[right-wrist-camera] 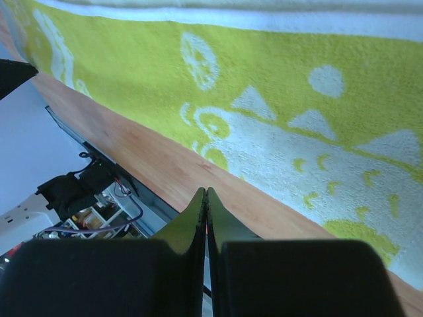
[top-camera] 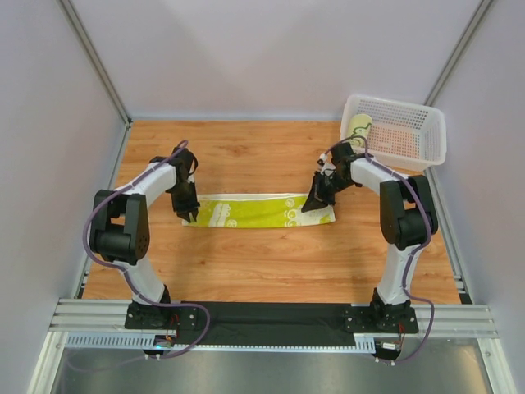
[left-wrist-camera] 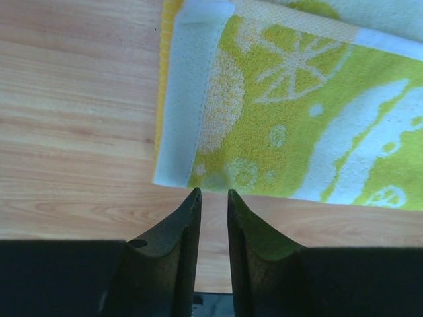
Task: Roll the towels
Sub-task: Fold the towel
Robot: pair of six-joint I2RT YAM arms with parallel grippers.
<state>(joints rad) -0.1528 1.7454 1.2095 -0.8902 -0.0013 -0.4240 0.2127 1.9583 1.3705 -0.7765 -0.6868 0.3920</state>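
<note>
The towel lies flat across the middle of the bench, its long edges running left to right. The left pincer, jaws slightly apart, hovers at the towel's near-left corner. The right pincer, jaws pressed together, is at the towel's right end. Bench boards show near and far of the towel.

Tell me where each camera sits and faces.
Top external: above, behind the robot, looking down on wooden table, cream-and-lime cloth towel, white perforated plastic basket; left arm, right arm show.
Left wrist: on left arm, facing towel's end; left hand shows, fingers parted.
Right wrist: on right arm, facing towel's edge; right hand shows, shut.
All share the towel.
</note>
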